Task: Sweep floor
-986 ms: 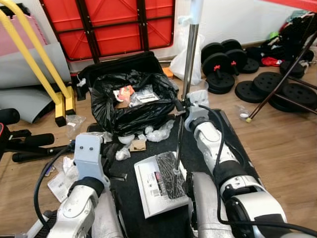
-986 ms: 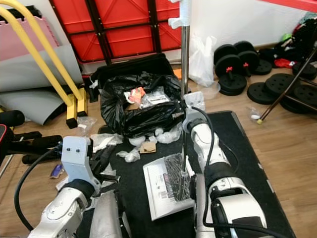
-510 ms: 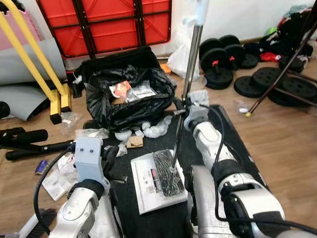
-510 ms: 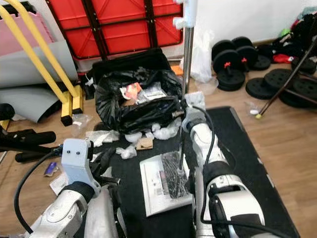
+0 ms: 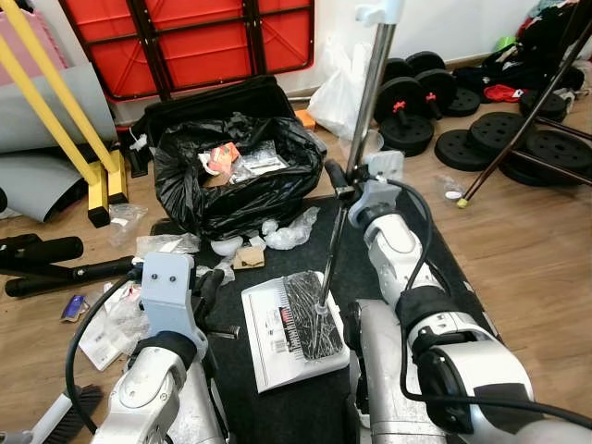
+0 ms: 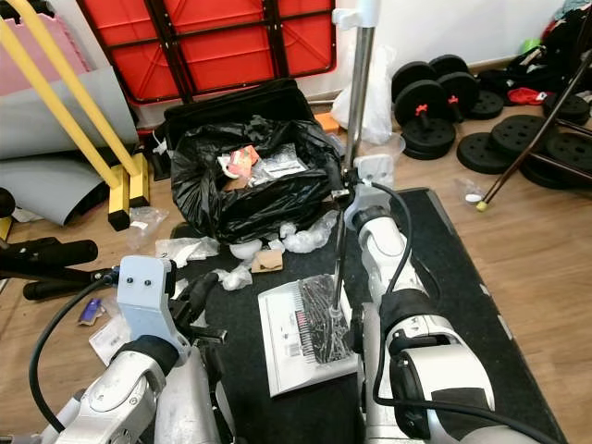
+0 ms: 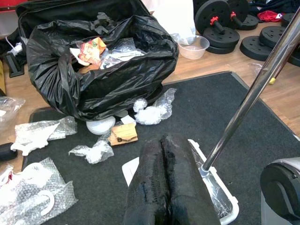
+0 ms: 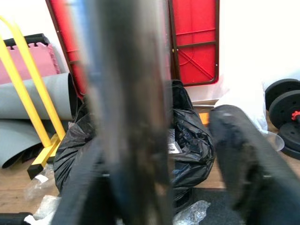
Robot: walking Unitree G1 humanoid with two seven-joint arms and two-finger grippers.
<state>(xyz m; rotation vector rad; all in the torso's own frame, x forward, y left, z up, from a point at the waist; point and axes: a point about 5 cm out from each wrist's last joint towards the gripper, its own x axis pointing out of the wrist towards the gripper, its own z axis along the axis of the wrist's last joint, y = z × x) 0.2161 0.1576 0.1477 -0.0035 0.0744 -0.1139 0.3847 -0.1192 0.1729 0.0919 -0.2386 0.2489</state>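
We are gripping the silver metal dustpan pole (image 5: 368, 102) in our right claw (image 5: 340, 180), its fingers clenched around the shaft; the white plastic dustpan (image 5: 268, 338) is resting on the black floor mat (image 5: 444, 268), holding dark debris. Our left claw (image 7: 164, 183) is hovering clenched, empty, near crumpled clear plastic scraps (image 5: 287, 231) beside the open black rubbish bag (image 5: 231, 176).

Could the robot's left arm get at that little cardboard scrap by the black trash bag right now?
Probably yes. The left gripper, fingers shut and empty, points at the cardboard scrap across bare mat. Nothing lies between them, though it would have to open first.
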